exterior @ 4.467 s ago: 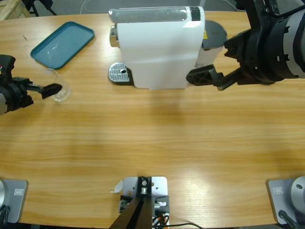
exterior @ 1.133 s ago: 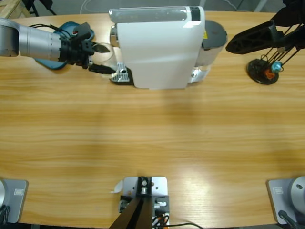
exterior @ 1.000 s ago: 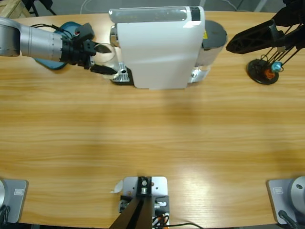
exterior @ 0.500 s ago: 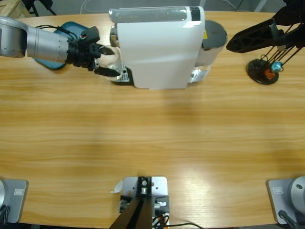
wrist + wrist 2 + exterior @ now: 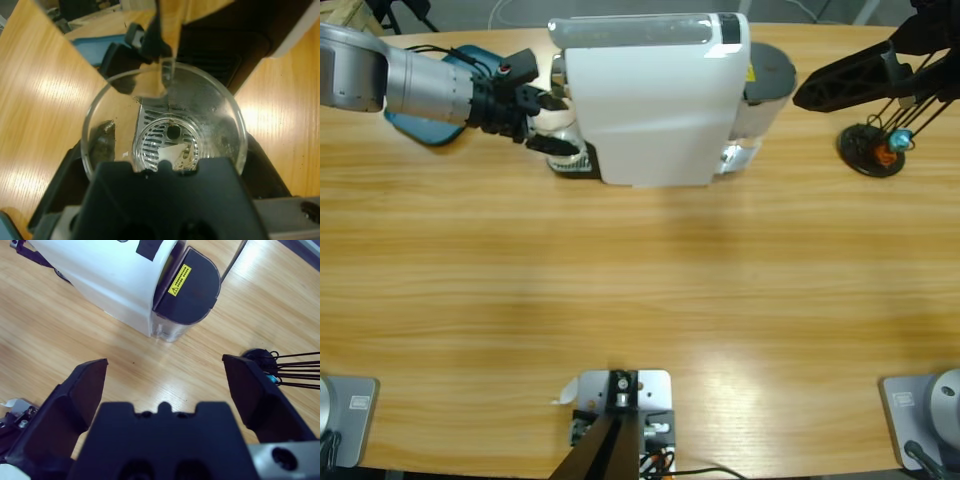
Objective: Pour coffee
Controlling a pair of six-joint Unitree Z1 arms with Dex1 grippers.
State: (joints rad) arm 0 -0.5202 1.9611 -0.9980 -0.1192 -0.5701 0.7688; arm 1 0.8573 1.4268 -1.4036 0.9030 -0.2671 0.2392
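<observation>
My left gripper (image 5: pixel 558 122) is shut on a clear glass cup (image 5: pixel 568 122) and holds it at the front of the white coffee machine (image 5: pixel 650 100), over the metal drip grate (image 5: pixel 570 158). In the left wrist view the cup (image 5: pixel 165 125) sits between my jaws, and the slotted grate (image 5: pixel 167 145) shows through its bottom. No coffee is in view. My right gripper (image 5: pixel 850 80) hangs open at the upper right, away from the machine. In its wrist view the gripper (image 5: pixel 165 367) has nothing between its jaws.
A teal tray (image 5: pixel 420 128) lies under my left arm at the back left. The machine's grey water tank (image 5: pixel 765 78) is at its right end, also seen as the tank (image 5: pixel 187 285). A black wire stand (image 5: pixel 870 150) is at the far right.
My left gripper has carried the glass cup rightward from beside the tray to the drip grate at the machine's front. The right gripper has stayed put over the last second.
</observation>
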